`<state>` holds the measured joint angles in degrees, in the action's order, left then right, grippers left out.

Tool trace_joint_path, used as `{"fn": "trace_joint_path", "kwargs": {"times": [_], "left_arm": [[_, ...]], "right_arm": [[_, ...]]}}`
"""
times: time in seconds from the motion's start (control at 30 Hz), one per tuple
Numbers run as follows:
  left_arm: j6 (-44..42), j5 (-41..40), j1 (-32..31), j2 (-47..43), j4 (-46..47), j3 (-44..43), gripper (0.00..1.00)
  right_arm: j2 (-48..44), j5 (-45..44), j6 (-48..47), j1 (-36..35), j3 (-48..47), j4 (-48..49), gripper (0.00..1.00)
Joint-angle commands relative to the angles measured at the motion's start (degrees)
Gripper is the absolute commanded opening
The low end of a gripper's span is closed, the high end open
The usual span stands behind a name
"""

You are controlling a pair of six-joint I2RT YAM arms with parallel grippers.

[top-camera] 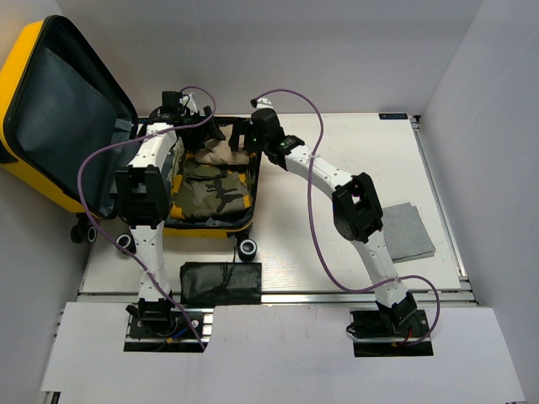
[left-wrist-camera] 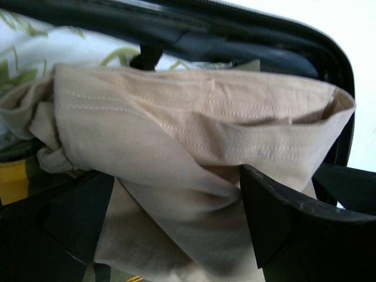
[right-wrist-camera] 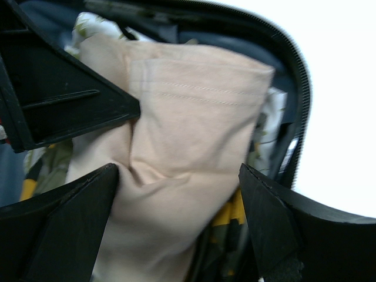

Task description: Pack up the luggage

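The yellow luggage (top-camera: 21,59) lies open at the table's left, its lid leaning back and its dark lining showing. In its base lie a camouflage garment (top-camera: 206,189) and a beige garment (top-camera: 221,154) at the far end. My left gripper (top-camera: 202,128) is over the beige garment from the left, and my right gripper (top-camera: 242,139) from the right. In the left wrist view the gripper (left-wrist-camera: 176,223) is open, with beige cloth (left-wrist-camera: 194,117) filling the gap. In the right wrist view the gripper (right-wrist-camera: 179,211) is open around the cloth (right-wrist-camera: 194,111), which touches its left finger.
A flat black pouch (top-camera: 221,282) lies at the near edge in front of the luggage. A folded grey cloth (top-camera: 406,229) lies on the table at the right. The luggage's zipped rim (right-wrist-camera: 294,64) runs close behind the cloth. The left arm's finger (right-wrist-camera: 59,100) shows beside my right gripper.
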<state>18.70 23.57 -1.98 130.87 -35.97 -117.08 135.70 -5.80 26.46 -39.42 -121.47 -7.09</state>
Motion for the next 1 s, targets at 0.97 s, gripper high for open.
{"fn": "trace_joint_path", "kwargs": {"times": [0.97], "left_arm": [[-3.8,2.8,-11.6,-15.1,3.9,13.4,0.98]], "right_arm": [[-56.2,-16.4,6.1,17.9,52.6,-6.9,0.89]]}}
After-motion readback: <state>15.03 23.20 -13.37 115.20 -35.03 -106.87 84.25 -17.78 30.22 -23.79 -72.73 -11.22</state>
